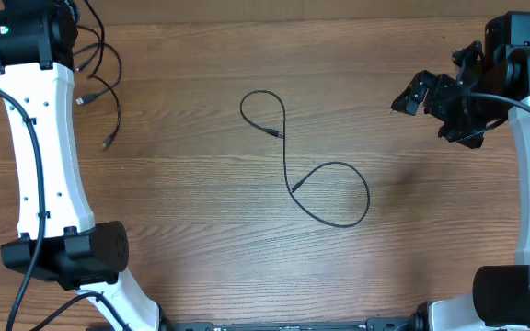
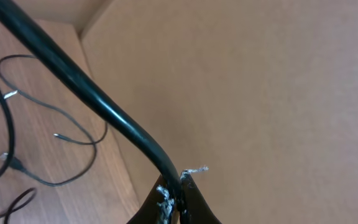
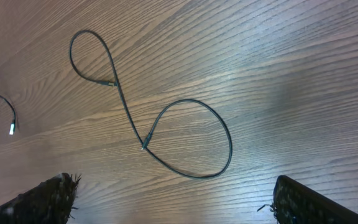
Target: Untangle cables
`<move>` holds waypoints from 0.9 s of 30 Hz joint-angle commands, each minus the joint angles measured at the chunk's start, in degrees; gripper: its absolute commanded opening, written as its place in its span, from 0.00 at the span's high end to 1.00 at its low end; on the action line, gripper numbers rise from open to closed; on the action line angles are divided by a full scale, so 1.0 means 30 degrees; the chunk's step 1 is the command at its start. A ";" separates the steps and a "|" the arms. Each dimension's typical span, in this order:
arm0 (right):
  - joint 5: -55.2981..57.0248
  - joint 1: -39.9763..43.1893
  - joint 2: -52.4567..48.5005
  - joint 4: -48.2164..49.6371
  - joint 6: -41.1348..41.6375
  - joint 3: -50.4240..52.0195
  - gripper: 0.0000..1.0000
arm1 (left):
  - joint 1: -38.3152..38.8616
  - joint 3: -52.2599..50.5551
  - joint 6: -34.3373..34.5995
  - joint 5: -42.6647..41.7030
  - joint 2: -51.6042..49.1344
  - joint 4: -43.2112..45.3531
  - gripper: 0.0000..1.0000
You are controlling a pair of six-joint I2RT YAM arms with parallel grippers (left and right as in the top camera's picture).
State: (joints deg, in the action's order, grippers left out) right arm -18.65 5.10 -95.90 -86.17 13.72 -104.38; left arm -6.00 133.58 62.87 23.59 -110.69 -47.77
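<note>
One thin black cable (image 1: 286,161) lies alone mid-table in a loose S with a loop at each end; the right wrist view shows it as a cable (image 3: 230,146) ahead of my right gripper (image 3: 176,202). That right gripper (image 1: 431,115) hovers at the table's right side, open and holding nothing. Several other cables (image 1: 109,87) with silver-tipped plugs lie bunched at the far left corner. My left gripper (image 2: 180,180) is shut on a black cable (image 2: 92,93) that runs taut up and left from its fingertips. More cables (image 2: 48,137) rest on the wood below it.
The table's far edge (image 2: 114,143) runs just beside my left gripper, with a beige wall beyond. Thick black arm cables (image 1: 30,147) trail along the white left arm. Both arm bases (image 1: 67,253) stand at the near corners.
</note>
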 commanded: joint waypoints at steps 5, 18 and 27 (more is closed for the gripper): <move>-0.0102 -0.0066 0.0248 0.0080 0.0044 -0.0044 0.00 | 0.0131 0.0117 0.0197 0.4051 0.0401 -0.0597 0.95; -0.0102 -0.0066 0.0248 0.0080 0.0044 -0.0044 0.00 | 0.0080 0.0131 -0.2120 0.5311 0.0430 -0.4386 0.96; -0.0102 -0.0066 0.0248 0.0080 0.0044 -0.0044 0.00 | 0.0517 0.0131 -0.7271 -0.5712 0.0430 -0.7927 0.96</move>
State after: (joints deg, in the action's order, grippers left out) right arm -18.68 5.10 -95.90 -86.17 13.72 -104.38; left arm -5.61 133.62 49.47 22.31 -110.69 -70.91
